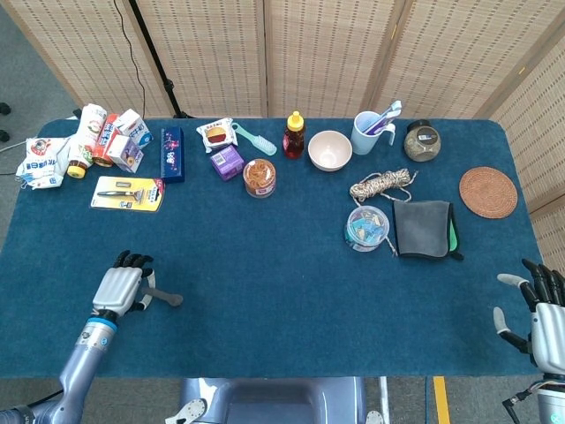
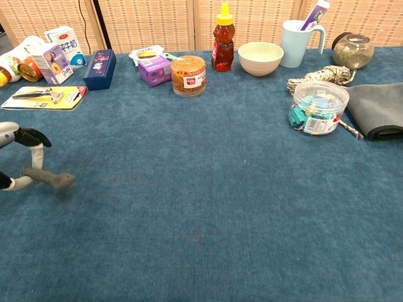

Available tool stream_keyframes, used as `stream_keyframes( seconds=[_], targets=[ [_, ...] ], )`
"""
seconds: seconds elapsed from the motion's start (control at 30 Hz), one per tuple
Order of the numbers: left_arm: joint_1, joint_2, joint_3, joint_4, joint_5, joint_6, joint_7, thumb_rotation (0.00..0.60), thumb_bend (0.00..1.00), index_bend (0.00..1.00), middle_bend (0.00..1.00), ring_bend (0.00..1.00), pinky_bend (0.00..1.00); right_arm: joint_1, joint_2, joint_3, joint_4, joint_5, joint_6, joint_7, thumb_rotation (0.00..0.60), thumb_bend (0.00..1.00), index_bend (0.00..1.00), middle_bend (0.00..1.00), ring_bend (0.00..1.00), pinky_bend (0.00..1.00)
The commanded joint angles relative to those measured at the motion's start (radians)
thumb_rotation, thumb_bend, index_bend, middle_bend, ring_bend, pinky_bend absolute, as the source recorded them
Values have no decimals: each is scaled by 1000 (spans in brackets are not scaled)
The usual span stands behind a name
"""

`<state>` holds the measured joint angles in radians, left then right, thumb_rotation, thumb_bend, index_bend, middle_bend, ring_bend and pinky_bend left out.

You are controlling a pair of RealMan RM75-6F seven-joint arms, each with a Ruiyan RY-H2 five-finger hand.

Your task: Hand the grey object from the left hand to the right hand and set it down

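Grey object [image 2: 49,178] is pinched at one end in your left hand [image 1: 122,288], its long axis running out toward the right hand [image 1: 540,309], just off the tabletop [image 1: 282,291]. That right hand waits open and empty, well apart, so you must carry it across.

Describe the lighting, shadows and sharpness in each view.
Head view: even, soft light, only faint shadows under items such as the bowl; sharp throughout. Chest view: equally even, no glare on the blue table; the left hand is cut by the frame edge, the grey object stays crisp.
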<state>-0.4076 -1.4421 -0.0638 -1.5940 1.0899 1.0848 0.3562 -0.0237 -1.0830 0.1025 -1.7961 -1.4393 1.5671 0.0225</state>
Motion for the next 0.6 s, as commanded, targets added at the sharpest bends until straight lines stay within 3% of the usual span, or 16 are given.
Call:
stream_keyframes(
  seconds=[0.03,0.4,0.6],
  targets=[
    [-12,25,-15,-16,7,1,-2,600,497,698,231,135,0,4,3,0,-5,-5,-4,3,600,427,305,115,13,8],
    [-70,134,-71,-81,58,7,23,600,507,734,256,148,0,29,10,10,-20,-31,-18,9,600,427,368,137,30,16],
    [-115,212,-111,-148,35,-54,-12,600,508,745,257,148,0,61,12,20,-37,-64,-36,20,600,427,381,140,33,18]
  ],
)
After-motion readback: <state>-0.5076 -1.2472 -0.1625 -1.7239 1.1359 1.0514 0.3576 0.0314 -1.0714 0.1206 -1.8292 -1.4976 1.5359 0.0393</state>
